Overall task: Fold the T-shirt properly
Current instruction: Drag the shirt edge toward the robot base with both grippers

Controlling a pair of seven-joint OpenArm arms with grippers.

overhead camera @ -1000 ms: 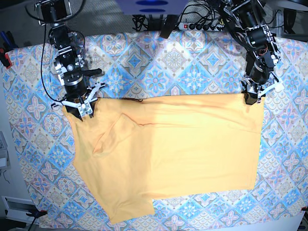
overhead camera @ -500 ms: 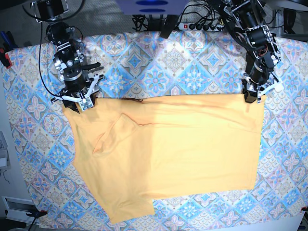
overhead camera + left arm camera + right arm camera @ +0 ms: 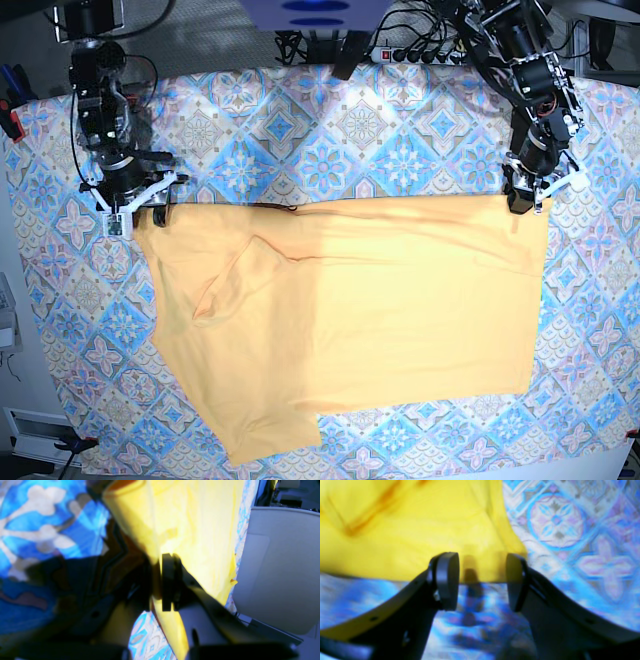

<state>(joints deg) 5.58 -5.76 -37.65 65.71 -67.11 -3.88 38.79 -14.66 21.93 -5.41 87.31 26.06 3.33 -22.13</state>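
The left gripper (image 3: pixel 520 203) is clamped on the far corner of the T-shirt (image 3: pixel 350 310), at about two o'clock in the base view; its wrist view shows yellow cloth pinched between the closed jaws. The right gripper (image 3: pixel 482 581) stands apart with nothing between its jaws, just off the shirt's other far corner at about ten o'clock, the cloth edge lying just ahead of it. The T-shirt lies spread across the middle of the surface on the tile-patterned tablecloth (image 3: pixel 330 130), apparently already doubled lengthwise, with one sleeve flap turned in at nine o'clock. I judge the fold partly done: further folds and tidying of the uneven near hem remain.
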